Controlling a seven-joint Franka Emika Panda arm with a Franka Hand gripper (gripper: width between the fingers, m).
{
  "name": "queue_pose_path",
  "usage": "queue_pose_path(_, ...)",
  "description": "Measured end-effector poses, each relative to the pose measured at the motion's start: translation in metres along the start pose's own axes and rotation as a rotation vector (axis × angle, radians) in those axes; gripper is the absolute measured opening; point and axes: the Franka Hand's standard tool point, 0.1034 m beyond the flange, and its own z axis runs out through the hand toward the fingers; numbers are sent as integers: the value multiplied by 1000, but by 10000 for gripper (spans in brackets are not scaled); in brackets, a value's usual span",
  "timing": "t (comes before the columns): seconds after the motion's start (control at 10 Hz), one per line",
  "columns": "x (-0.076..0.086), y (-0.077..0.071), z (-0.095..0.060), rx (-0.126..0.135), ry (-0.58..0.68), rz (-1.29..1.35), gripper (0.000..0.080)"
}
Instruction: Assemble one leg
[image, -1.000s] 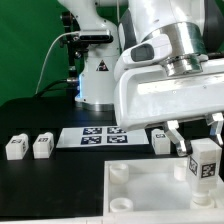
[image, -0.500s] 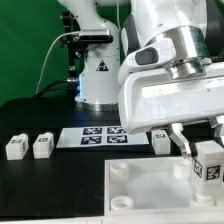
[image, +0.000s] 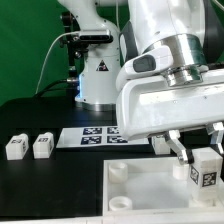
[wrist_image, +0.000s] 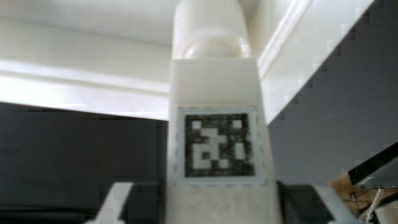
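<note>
Leg: The leg (image: 204, 174) hangs upright at the exterior view's right, its tag facing the camera, over the near right corner of the plate (image: 150, 195).
Grasp: The end effector (image: 201, 158) is closed on the leg, one finger on either side. The wrist view shows the leg (wrist_image: 217, 120) centred between the fingers, its round end pointing away from the wrist.
Contact: You cannot tell from either view whether the leg's lower end has met the plate. The socket beneath it is hidden.
Step in hand: Judged to be seating the leg into a corner socket.
Alignment: Hold the leg's axis square to the plate before you press. Use the sockets (image: 117, 172) visible on the plate's left side to estimate where the hidden right one lies.
Descent: Lower slowly and straight. If the leg tilts or the plate shifts, stop and re-centre rather than force it.
Grip: Hold firmly until the leg is seated. A slack hold would likely let the smooth block slip or turn.
Release: Open only once the leg stands unsupported, then withdraw straight up.
Clearance: Two spare legs (image: 42, 146) lie well apart from the plate, at the left of the surface (image: 50, 185). A third spare leg (image: 160, 142) lies just beside the marker board (image: 92, 136), close behind the end effector. Avoid sweeping it.
</note>
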Motion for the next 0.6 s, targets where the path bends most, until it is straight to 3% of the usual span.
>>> queue_pose_path(0.1,0,0,0,1,-6,1,293)
queue_pose_path(0.2,-2,0,1,3,-18,1,375)
queue_pose_path(0.3,-2,0,1,3,-20,1,375)
queue_pose_path(0.5,-3,0,1,3,-21,0,609)
queue_pose_path(0.6,-3,0,1,3,-21,0,609)
